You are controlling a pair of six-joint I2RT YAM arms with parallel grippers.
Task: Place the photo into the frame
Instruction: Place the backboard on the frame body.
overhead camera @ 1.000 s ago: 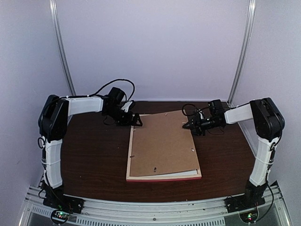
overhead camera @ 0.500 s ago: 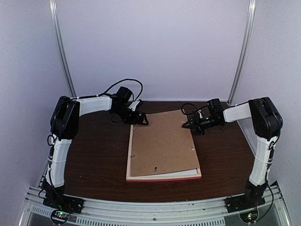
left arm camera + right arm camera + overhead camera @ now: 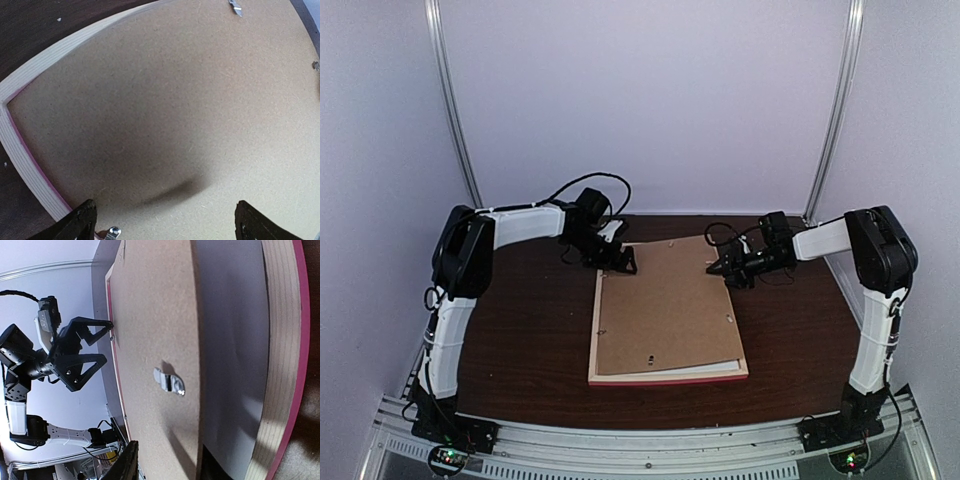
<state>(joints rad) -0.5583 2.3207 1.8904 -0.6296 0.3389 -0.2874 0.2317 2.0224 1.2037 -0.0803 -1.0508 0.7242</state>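
The frame (image 3: 595,335) lies back side up on the table, its rails pale wood with a pink edge (image 3: 20,145). A brown backing board (image 3: 665,305) rests on it, skewed and raised at its far right corner. My right gripper (image 3: 720,265) is part open around that raised edge, one finger above the board (image 3: 150,315) and one below, with shadow over the frame rail (image 3: 280,340). My left gripper (image 3: 620,260) hovers open at the board's far left corner; its tips (image 3: 82,220) straddle bare board (image 3: 175,100). The photo is hidden.
Small metal turn clips sit on the board (image 3: 169,381) and at the frame's edge (image 3: 112,231). The dark brown table (image 3: 520,350) ends at purple walls behind and beside. A metal mounting rail (image 3: 640,440) runs along the near edge.
My left arm has shifted a little to the right and down, its open gripper still at the board's far left corner. The right gripper and the raised board have barely moved.
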